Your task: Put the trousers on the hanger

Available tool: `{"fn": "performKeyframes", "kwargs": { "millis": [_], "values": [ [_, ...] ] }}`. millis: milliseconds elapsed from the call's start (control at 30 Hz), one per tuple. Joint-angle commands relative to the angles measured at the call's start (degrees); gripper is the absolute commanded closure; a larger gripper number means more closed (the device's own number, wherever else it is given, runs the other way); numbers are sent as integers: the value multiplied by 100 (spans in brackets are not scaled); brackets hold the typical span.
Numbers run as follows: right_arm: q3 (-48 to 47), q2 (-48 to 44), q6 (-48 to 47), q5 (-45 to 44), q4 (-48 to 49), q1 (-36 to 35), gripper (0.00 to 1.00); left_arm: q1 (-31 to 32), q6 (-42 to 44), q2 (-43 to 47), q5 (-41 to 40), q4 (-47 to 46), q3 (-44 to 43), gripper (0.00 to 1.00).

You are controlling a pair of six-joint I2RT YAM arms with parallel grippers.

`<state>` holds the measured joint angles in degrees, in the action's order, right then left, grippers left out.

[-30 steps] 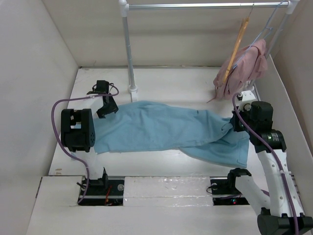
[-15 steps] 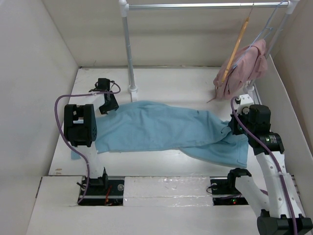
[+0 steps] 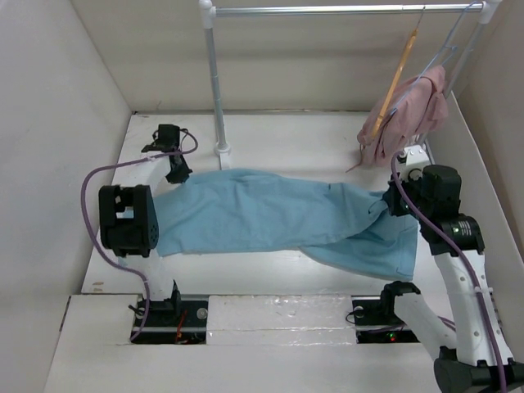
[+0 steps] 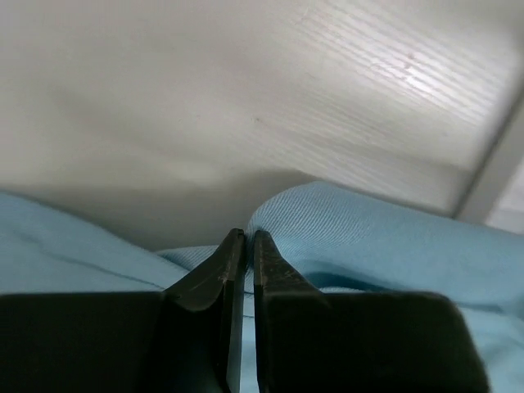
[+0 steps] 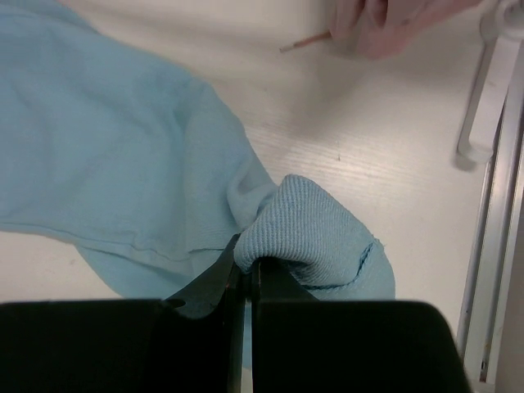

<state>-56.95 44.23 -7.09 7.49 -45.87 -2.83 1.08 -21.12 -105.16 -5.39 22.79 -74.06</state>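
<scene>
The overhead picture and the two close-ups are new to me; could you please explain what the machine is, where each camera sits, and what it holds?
Two robot arms are bolted to the near edge of a white table. The overhead view looks down from behind them; each close-up comes from a camera on one wrist. Light blue trousers lie spread across the table. The left gripper pinches one end, the right gripper a bunched fold at the other. At the back right, a wooden hanger and a pink garment hang from a rail.
</scene>
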Motion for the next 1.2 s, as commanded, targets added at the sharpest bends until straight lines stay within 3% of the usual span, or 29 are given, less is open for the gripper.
{"fn": "performKeyframes", "kwargs": {
  "millis": [0, 233, 367, 467, 533, 633, 767, 900, 933, 967, 1033, 1167],
  "values": [
    [-720, 42, 33, 87, 324, -244, 100, -20, -190, 1312, -348, 366, -468, 100],
    [-1476, -10, -161, -668, -158, -621, 100, -20, -305, 2965, -946, 718, -486, 100],
    [-2012, -343, -143, -1817, -554, -972, 100, -20, -243, 3879, -1578, 1026, -758, 100],
    [-2688, -555, -178, -2521, -573, -1350, 100, -20, -94, 4074, -2062, 1332, -1495, 100],
    [-3093, -810, -196, -2690, -398, -1518, 100, 58, -41, 3969, -2361, 1720, -2190, 100],
    [-3339, -785, -205, -2481, -841, -1694, 100, 59, 21, 3759, -2177, 1519, -2323, 100],
    [-2060, -1047, -3, -1849, -1275, -1694, 100, 59, 318, 3100, -1985, 1142, -2577, 100],
    [-1214, -1153, 181, -1452, -1783, -1694, 100, 6, 503, 1748, -1809, 1290, -3946, 100],
    [-1065, -1118, 321, -1434, -2020, -1694, 100, 6, 478, 849, -1634, 1420, -4349, 100],
    [-1055, -1118, 323, -1434, -2023, -1694, 100, 6, 478, 840, -1632, 1422, -4354, 100],
    [-1011, -1144, 410, -1452, -2321, -1694, 100, -55, 521, 1, -1650, 1571, -4643, 100],
    [-950, -1224, 542, -1443, -2480, -1694, 100, -669, 215, -1337, -381, 2191, -4959, 19]
  ]
}}
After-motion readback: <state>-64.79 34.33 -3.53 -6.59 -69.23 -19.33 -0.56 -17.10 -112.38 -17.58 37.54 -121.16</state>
